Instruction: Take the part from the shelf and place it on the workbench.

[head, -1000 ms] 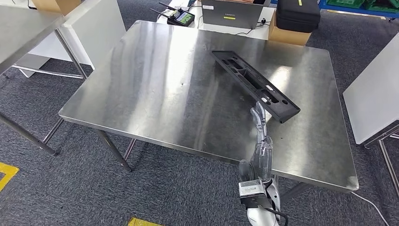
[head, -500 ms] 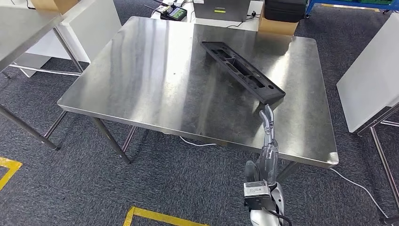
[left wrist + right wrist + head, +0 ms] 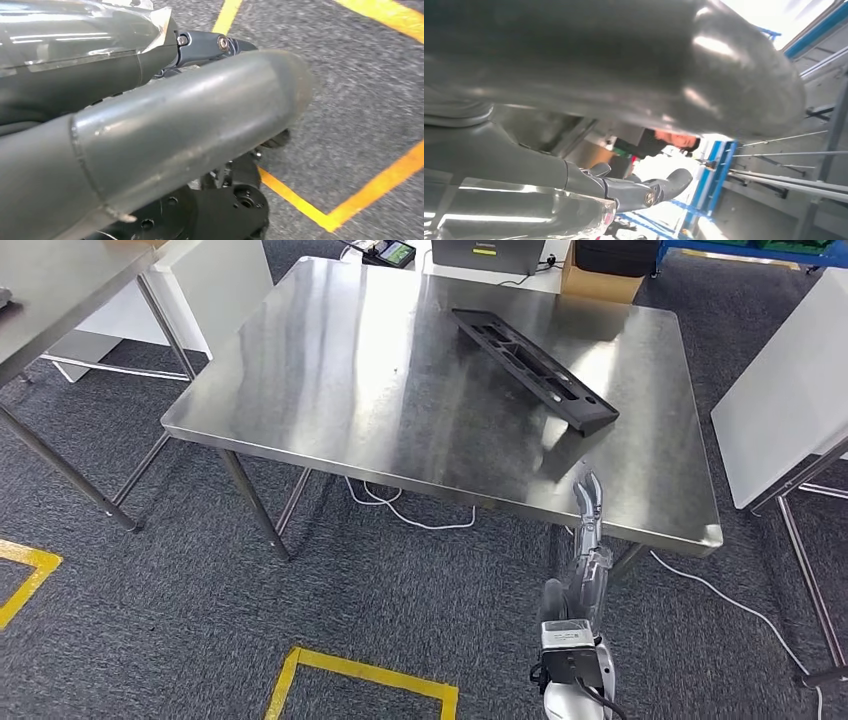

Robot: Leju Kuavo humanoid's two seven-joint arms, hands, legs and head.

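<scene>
The part (image 3: 532, 370), a long black tray, lies flat on the steel tabletop (image 3: 340, 390), toward its far right. Placement appears complete. The right hand (image 3: 590, 502) hangs off the near edge, fingers extended, holding nothing. The left hand's (image 3: 150, 150) fingers are open.

Robot hand (image 3: 150, 125) above yellow-lined carpet (image 3: 365, 90)

The head camera is looking forward and down from high on the robot, taking in the steel workbench (image 3: 440, 380) and grey carpet from some way off. The left wrist camera is sitting close behind the left hand (image 3: 150, 135), facing the carpet and its yellow floor tape (image 3: 320, 200), also visible from the head. The right wrist camera is pointing upward past the right hand (image 3: 624, 75).
</scene>
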